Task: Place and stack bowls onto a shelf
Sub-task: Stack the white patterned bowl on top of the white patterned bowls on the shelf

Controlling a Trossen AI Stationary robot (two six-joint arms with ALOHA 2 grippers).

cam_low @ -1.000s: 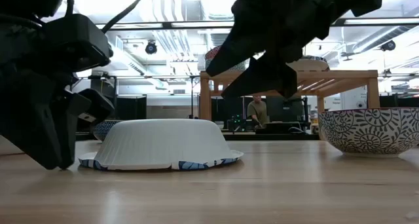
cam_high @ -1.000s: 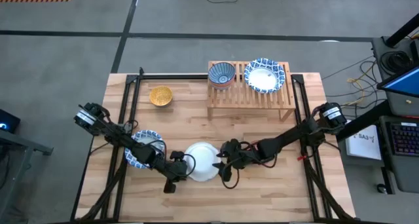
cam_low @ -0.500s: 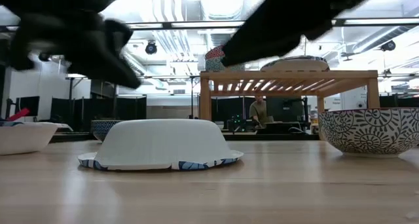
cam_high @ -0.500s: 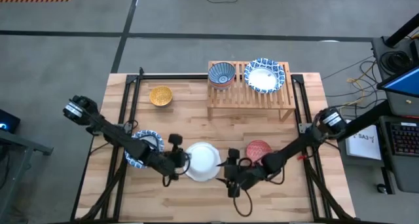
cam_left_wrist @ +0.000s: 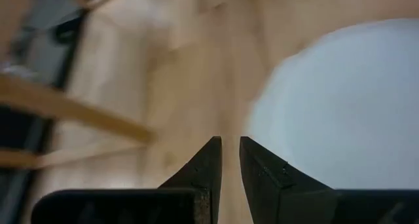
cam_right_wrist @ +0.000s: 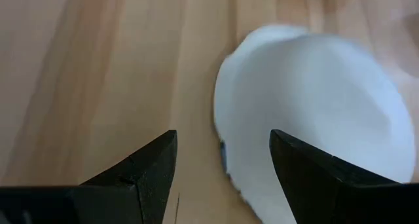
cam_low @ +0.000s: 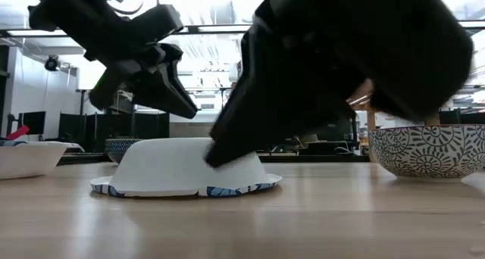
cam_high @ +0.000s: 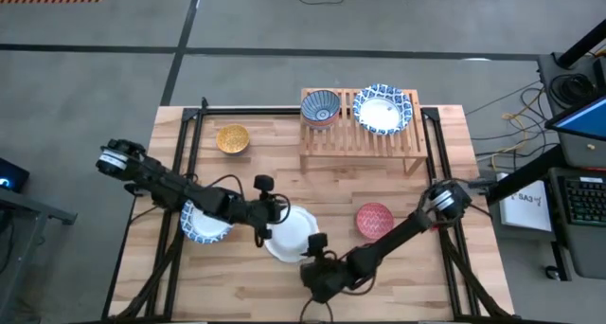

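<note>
both arms have shifted since a second ago — right gripper [cam_high: 317, 272] swung from the inverted bowl's right side round to its near edge, uncovering the red bowl [cam_high: 374, 219]; left gripper [cam_high: 263, 210] moved from the bowl's near-left to its far-left rim.

upside-down white-backed bowl [cam_high: 290, 235] sits rim-down on the table [cam_high: 417, 277], front centre, between the two grippers. right fingers are spread apart, empty, aimed at the bowl's near rim, which lies just ahead of them in the right wrist view [cam_right_wrist: 308, 126]. left fingers are almost together, nothing between them, tips beside the bowl edge [cam_left_wrist: 340, 99].

key relation: bowl is round, no long axis — rim lies flat on the wood, so there's no gap to get a finger under. right arm looks better lined up for a rim pinch; my read is it'll need to tip or slide the bowl first.

shelf [cam_high: 360, 135] is at the far side, already holding a small patterned bowl [cam_high: 320, 105] and a large one [cam_high: 383, 109]. yellow bowl [cam_high: 232, 138] and another patterned bowl [cam_high: 202, 220] wait on the left. smooth wood, bowl may skate.
</note>
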